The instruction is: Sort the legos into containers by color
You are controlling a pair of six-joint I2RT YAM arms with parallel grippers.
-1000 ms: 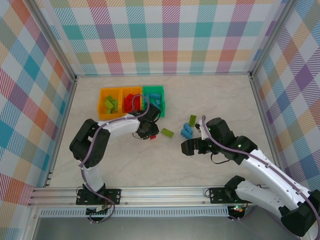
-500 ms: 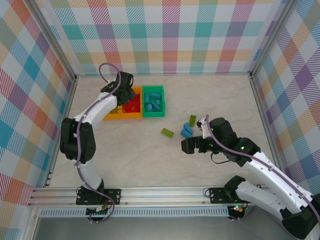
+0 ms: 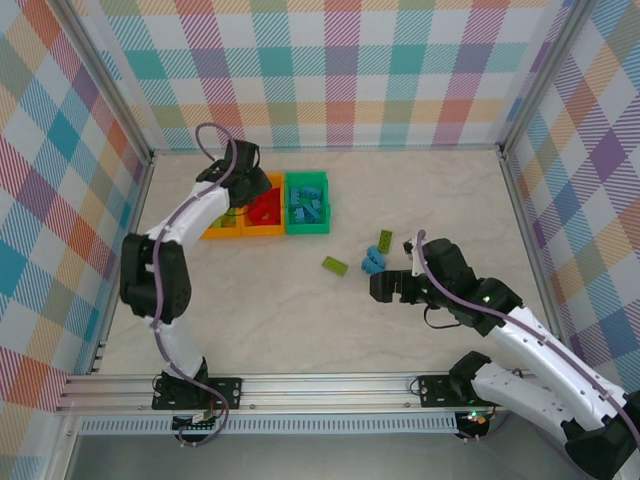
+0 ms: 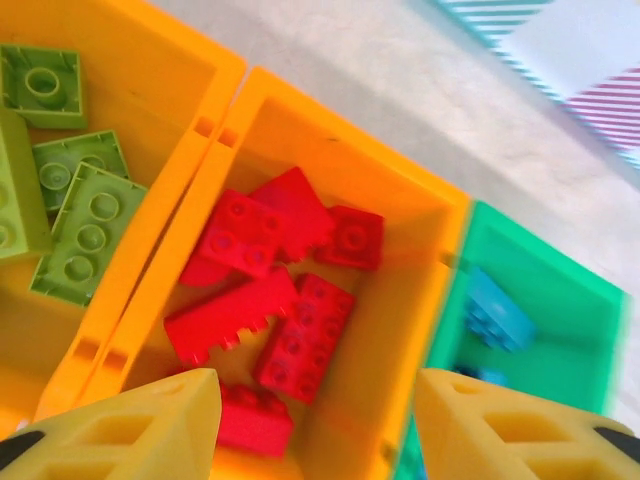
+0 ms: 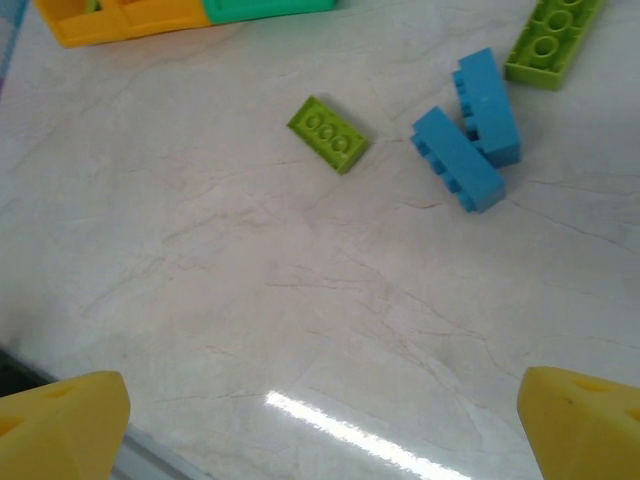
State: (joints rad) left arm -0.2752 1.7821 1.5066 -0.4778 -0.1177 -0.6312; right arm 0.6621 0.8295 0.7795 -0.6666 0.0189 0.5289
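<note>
Now, containers: two orange bins (image 3: 262,233), one green bin (image 3: 308,230)
Tabletop (image 5: 250,300): we count two blue bricks (image 5: 457,160), two lime bricks (image 5: 328,133)
Jaws: left gripper (image 4: 315,400), right gripper (image 5: 320,410) parted, empty

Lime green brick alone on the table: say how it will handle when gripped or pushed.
The lime green brick looks rigid, so it should not flex. Lying flat, studs down, it probably won't roll or tip. The glossy table may let it slide when nudged.

No text, label or number can be read anywhere.
</note>
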